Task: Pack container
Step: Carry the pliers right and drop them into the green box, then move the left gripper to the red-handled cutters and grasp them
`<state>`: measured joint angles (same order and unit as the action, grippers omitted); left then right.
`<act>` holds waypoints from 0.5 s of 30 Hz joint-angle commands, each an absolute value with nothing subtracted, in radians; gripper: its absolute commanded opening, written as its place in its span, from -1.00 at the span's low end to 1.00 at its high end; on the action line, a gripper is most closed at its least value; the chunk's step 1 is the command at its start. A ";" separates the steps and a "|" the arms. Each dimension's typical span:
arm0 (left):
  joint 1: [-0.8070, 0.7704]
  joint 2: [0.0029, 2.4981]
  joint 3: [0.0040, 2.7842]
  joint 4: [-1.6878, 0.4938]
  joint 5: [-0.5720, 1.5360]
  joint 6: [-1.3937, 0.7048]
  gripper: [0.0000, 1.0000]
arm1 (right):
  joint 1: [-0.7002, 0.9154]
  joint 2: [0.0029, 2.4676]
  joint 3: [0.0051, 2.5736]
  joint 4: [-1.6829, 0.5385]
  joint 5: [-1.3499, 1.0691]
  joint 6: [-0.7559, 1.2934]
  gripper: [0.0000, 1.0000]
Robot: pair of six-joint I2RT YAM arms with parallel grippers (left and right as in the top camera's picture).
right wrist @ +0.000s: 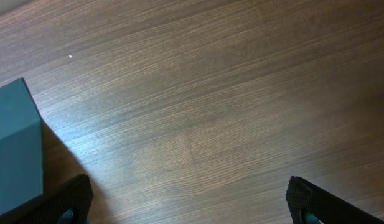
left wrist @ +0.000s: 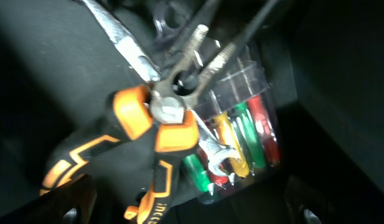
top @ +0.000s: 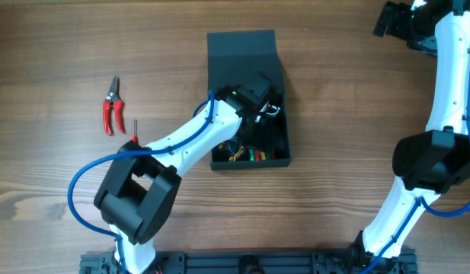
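Note:
The dark teal-grey container (top: 250,162) stands open at the table's middle, its lid (top: 241,46) tilted up at the back. Inside it lie orange-and-black pliers (left wrist: 160,124), a clear case of coloured screwdrivers (left wrist: 241,143) and a small wrench (left wrist: 218,155). My left gripper (top: 257,95) is down inside the container, its fingers wide open (left wrist: 188,211) over the pliers' handles and holding nothing. My right gripper (top: 394,19) is open and empty over bare wood at the far right back (right wrist: 192,208). A corner of the container (right wrist: 14,149) shows at the left of the right wrist view.
Red-handled pruning shears (top: 111,106) and a small red-handled screwdriver (top: 134,131) lie on the wooden table left of the container. The container's dark inner wall (left wrist: 341,93) stands close beside my left gripper.

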<state>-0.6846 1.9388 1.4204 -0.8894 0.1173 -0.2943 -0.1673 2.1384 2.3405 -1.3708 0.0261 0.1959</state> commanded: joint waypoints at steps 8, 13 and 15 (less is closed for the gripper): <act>-0.450 1.815 1.802 -1.000 0.060 -0.294 0.99 | -0.163 2.113 2.360 -1.369 0.022 0.186 0.99; -0.201 1.815 1.798 -1.245 -0.115 -0.323 1.00 | -0.163 2.113 2.360 -1.369 0.022 0.186 0.99; -0.085 1.816 1.797 -1.278 -0.115 -0.324 1.00 | -0.163 2.113 2.360 -1.369 0.022 0.186 0.99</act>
<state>-0.1871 1.8084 1.8008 -1.2552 -0.0742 -0.3054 -0.1673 2.1384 2.3405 -1.3705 0.0261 0.1959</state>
